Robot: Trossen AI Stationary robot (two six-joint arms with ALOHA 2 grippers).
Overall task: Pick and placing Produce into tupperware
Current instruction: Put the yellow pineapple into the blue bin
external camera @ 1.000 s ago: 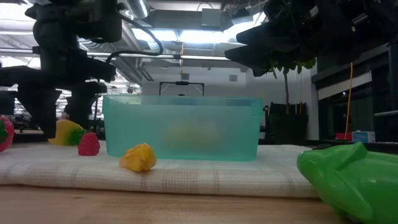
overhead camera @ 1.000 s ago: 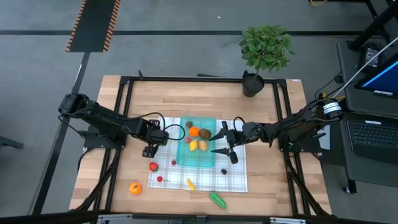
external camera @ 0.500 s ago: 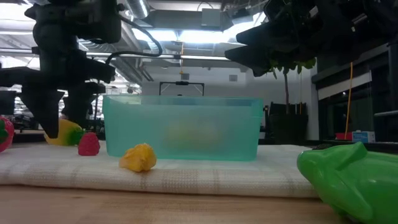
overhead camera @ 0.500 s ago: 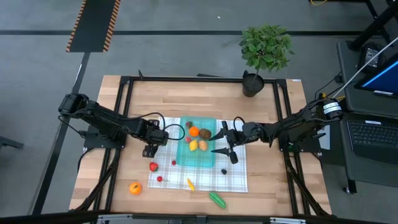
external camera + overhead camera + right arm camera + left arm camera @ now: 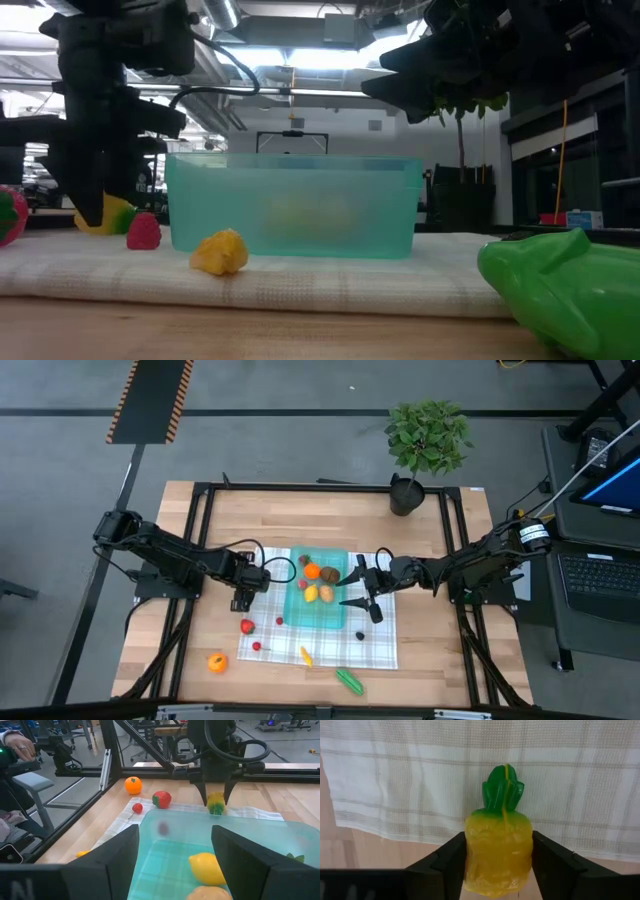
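Observation:
My left gripper (image 5: 243,600) is at the left edge of the checked cloth, shut on a toy pineapple (image 5: 498,850) with a yellow body and a green crown. The pineapple also shows in the right wrist view (image 5: 216,802) and the low view (image 5: 110,213). The teal tupperware (image 5: 325,615) stands on the cloth and holds orange, yellow and brown pieces. My right gripper (image 5: 358,592) hangs open and empty over the tupperware's right end. A strawberry (image 5: 247,627) and a yellow piece (image 5: 306,656) lie on the cloth, and a green cucumber and an orange (image 5: 217,662) lie on the wood. My left gripper pinches the pineapple's yellow body (image 5: 472,852) between its two fingers, one on each side. The fingers (image 5: 204,795) come from above, pointing down. The pineapple lies level at cloth height, its crown (image 5: 502,787) over the cloth's left edge; whether it is lifted I cannot tell.
A potted plant (image 5: 425,445) stands at the table's far edge. The checked cloth (image 5: 375,650) covers the table's middle. A small red piece (image 5: 257,648) and a dark piece (image 5: 360,635) lie on it. Bare wood (image 5: 190,530) shows at the far left.
In the low view my left gripper's fingers have drawn together around the pineapple and sunk a little toward the cloth. The pineapple has stayed in place.

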